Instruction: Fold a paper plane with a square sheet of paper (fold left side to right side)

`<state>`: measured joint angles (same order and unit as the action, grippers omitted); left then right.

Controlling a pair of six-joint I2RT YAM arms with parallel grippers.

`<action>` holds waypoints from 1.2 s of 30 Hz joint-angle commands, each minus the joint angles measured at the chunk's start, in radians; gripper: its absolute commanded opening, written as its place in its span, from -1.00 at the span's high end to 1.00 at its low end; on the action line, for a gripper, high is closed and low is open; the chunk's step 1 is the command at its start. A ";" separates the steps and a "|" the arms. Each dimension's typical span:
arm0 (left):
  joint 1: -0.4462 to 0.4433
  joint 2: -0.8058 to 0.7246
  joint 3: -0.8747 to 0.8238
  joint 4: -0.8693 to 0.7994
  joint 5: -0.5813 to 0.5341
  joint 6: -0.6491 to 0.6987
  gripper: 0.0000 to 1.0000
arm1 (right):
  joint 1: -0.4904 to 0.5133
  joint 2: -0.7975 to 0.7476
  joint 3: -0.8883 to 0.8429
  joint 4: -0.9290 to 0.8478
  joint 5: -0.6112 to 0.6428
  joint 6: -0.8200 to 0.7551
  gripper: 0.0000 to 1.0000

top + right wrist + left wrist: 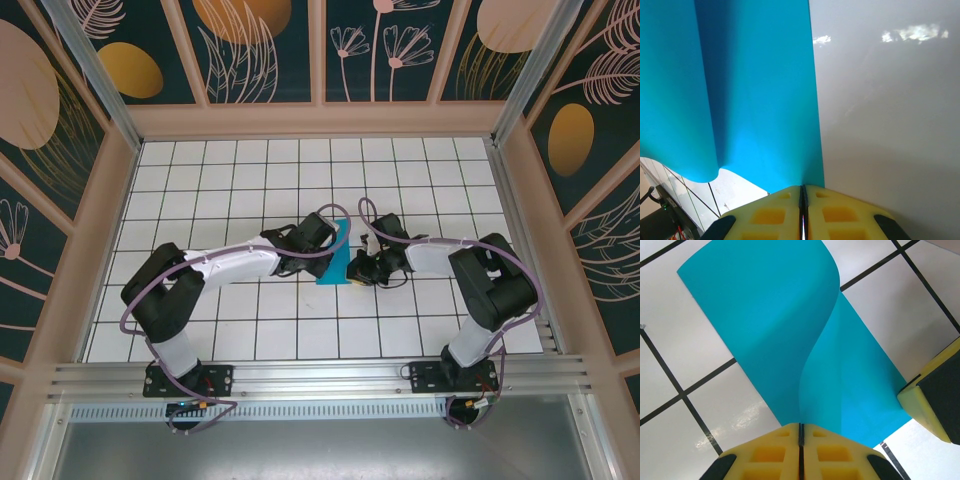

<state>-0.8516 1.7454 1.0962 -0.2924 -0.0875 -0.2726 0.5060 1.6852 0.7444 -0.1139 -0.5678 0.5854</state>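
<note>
Our left gripper (800, 432) pinches the sheet of paper (765, 330) by one edge, holding it curled over at the middle of the table (240, 330). Our right gripper (803, 192) clamps another edge, probably to anchor the fold.

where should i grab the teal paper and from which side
Pinch the sheet of paper at its lifted, curling edge, coming in low from the side along the table. It is thin and lies flat elsewhere; only the raised flap leaves room beneath for a finger. The left gripper and right gripper pinch edges that way.
</note>
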 commanded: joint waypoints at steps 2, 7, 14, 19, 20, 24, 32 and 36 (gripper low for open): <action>0.014 0.012 0.031 -0.017 -0.011 0.030 0.80 | 0.011 0.036 0.006 -0.050 0.048 -0.010 0.76; 0.018 0.023 0.044 -0.022 -0.006 0.033 0.81 | 0.011 0.037 0.007 -0.048 0.047 -0.013 0.76; 0.019 0.019 0.042 -0.018 -0.021 0.008 0.80 | 0.009 0.032 0.014 -0.039 0.046 -0.024 0.75; 0.018 0.021 0.047 -0.008 -0.020 0.004 0.81 | 0.006 0.038 0.034 -0.053 0.049 -0.032 0.75; 0.018 0.023 0.051 -0.008 -0.020 0.006 0.81 | 0.006 0.039 0.039 -0.056 0.048 -0.032 0.75; 0.017 0.026 0.051 -0.008 -0.026 0.013 0.81 | 0.005 0.046 0.045 -0.061 0.052 -0.030 0.75; 0.017 0.013 0.046 -0.012 -0.025 0.026 0.80 | 0.005 0.045 0.047 -0.072 0.064 -0.023 0.75; 0.017 0.015 0.053 -0.012 -0.021 0.028 0.80 | 0.005 0.040 0.045 -0.073 0.069 -0.018 0.75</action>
<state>-0.8375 1.7573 1.1255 -0.2924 -0.0948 -0.2623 0.5060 1.7054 0.7792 -0.1410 -0.5583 0.5751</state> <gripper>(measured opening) 0.100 0.125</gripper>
